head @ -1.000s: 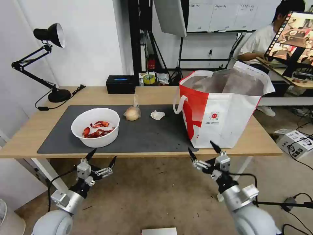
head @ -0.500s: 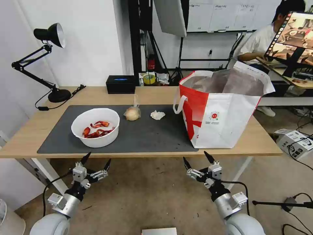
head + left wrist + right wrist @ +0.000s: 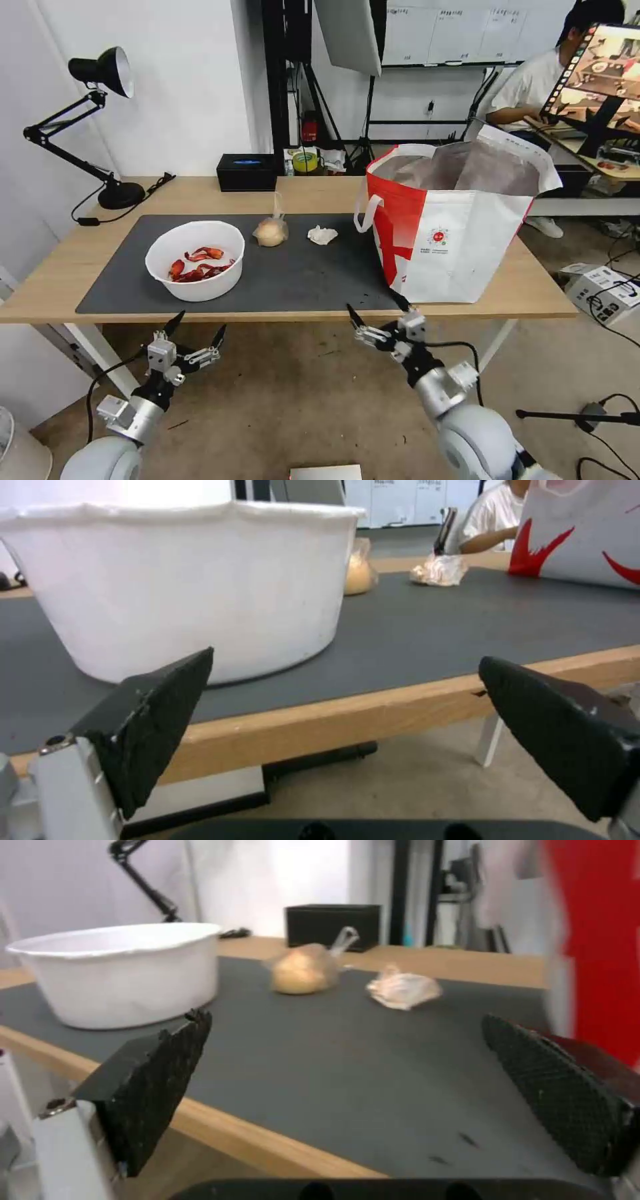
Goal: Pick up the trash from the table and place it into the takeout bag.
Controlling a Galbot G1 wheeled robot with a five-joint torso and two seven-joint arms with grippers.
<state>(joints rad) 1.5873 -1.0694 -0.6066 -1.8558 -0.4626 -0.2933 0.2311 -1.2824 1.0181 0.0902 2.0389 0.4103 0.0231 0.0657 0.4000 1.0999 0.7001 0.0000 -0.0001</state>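
Right gripper (image 3: 375, 313) spread wide, empty, just off table (image 3: 320, 192) front edge below takeout bag (image 3: 460, 227); left gripper (image 3: 197, 325) likewise agape below bowl (image 3: 195, 260).
Crayfish shells (image 3: 198, 263) visible from head view; wrist views catch bowl wall alone. Bun bag (image 3: 303, 969), tissue (image 3: 402, 988) on mat (image 3: 293, 273). Logo (image 3: 438, 236) lettering unreadable.
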